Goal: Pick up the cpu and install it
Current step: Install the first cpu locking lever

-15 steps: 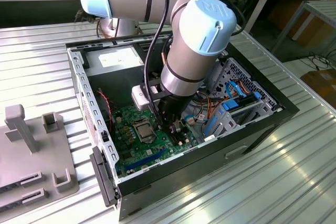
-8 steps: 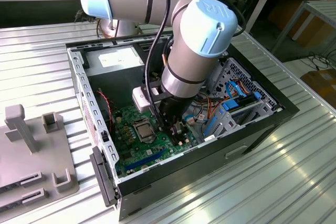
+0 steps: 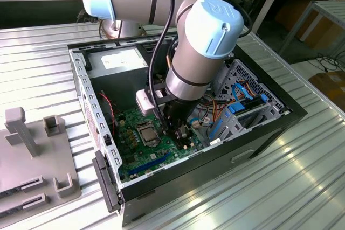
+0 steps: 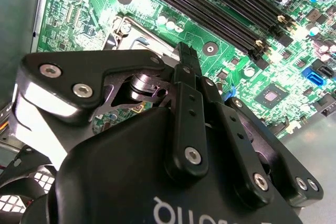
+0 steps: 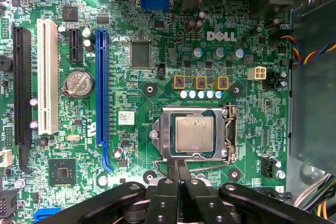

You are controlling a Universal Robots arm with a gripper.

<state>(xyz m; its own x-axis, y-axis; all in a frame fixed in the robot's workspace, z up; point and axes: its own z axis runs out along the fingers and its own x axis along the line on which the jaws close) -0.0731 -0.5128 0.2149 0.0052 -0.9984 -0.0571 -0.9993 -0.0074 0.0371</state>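
Black metal fingers point(image 5: 178, 174) of the gripper point(image 5: 178, 167) are seen pressed together at the bottom of the first wrist view, with nothing grasped between them; the clenched tips taper to a point at the lower edge of the black square socket with a metal frame point(image 5: 193, 135). In the second wrist view the same gripper point(image 4: 186, 53) is seen from behind, its black linkage bars and screws crowding the lower half of the frame, and the closed tips are poised beside the socket point(image 4: 126, 35).

Just beyond the tips, the small square cpu with a pale silvery-beige metal face point(image 5: 194, 134) is seated inside the socket, lying flat and framed on all sides by the metal bracket. Whether the socket's lever is latched cannot be told.

Around the socket the green motherboard point(image 5: 157, 82) is spread. A blue expansion slot point(image 5: 101, 87), a white expansion slot point(image 5: 47, 77) and a round silver coin battery point(image 5: 77, 83) are found towards the left of the first wrist view, and a dark square chip point(image 5: 140, 53) is fixed above the socket.

In the exterior view the grey robot arm with pale blue caps point(image 3: 202, 47) is lowered into the open black computer case point(image 3: 259, 138), which lies on a ribbed metal table point(image 3: 302, 187). The gripper point(image 3: 175, 127) is held just right of the socket point(image 3: 147, 133) in that frame. A grey plastic fixture point(image 3: 32, 149) stands at the left edge.
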